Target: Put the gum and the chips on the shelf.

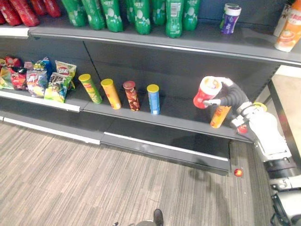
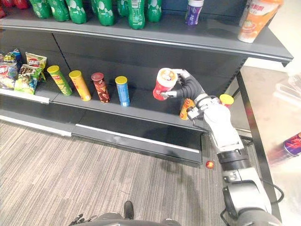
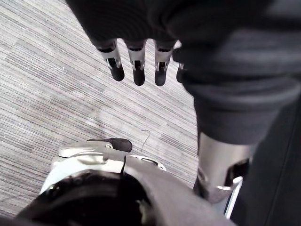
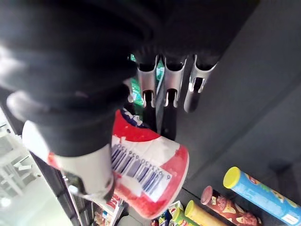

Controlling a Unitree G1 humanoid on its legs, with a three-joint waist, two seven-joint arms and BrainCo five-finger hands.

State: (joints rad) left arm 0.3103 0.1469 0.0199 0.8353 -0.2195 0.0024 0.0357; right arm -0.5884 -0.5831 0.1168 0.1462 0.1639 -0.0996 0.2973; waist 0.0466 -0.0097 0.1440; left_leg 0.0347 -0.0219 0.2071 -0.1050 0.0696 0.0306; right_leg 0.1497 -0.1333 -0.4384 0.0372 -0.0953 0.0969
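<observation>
Red-white gum bottle, barcode on side, tilted, clasped by right hand fingers; left hand fingers relaxed.

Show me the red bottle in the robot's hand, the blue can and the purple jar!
red bottle (image 1: 203,96), left eye view, its side.
blue can (image 1: 154,101), left eye view, its middle.
purple jar (image 1: 230,21), left eye view, its label.
</observation>
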